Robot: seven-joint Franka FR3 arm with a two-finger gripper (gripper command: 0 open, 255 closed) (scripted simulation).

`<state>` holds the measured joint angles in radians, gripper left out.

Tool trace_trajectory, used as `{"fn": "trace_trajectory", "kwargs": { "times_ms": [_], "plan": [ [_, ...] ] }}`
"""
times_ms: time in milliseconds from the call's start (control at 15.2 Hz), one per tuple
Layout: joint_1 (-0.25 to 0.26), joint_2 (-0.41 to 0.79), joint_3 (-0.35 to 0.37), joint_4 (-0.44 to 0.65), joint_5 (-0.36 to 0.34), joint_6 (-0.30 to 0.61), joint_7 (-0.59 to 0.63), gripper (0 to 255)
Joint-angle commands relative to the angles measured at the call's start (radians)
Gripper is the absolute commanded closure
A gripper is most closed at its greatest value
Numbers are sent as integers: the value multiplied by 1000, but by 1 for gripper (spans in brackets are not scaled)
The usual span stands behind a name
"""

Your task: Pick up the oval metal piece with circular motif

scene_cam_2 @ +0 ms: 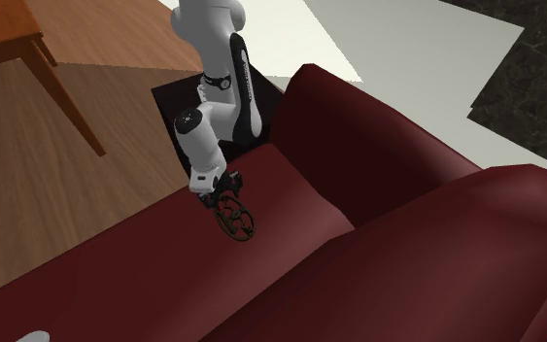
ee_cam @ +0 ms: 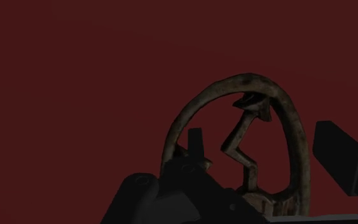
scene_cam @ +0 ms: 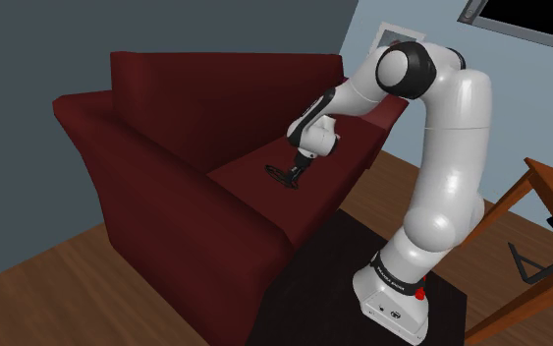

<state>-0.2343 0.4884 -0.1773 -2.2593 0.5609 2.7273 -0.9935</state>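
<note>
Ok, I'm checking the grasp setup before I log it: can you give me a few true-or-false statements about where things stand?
1. The oval metal piece lies on the sofa's seat. True.
2. The sofa is blue. False: it is dark red.
3. The fingers stand apart at the piece. True.
4. The stand sits on the sofa. False: it stands on a dark mat on the floor beside the sofa.
</note>
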Motion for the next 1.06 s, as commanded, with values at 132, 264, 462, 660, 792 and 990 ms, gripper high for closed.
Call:
{"fn": "trace_trajectory", "kwargs": {
  "times_ms": [132, 264, 462, 660, 792, 990],
  "plan": [
    [23, -38, -23, -18, -32, -38, 30, 255],
    [33, -65, -37, -25, -51, -57, 47, 255],
    [48, -105, -57, -34, -80, -85, 72, 255],
    [61, -143, -76, -41, -111, -114, 98, 255],
    [69, -169, -88, -45, -131, -134, 115, 255],
    [73, -184, -94, -47, -143, -146, 125, 255]
  ]
}}
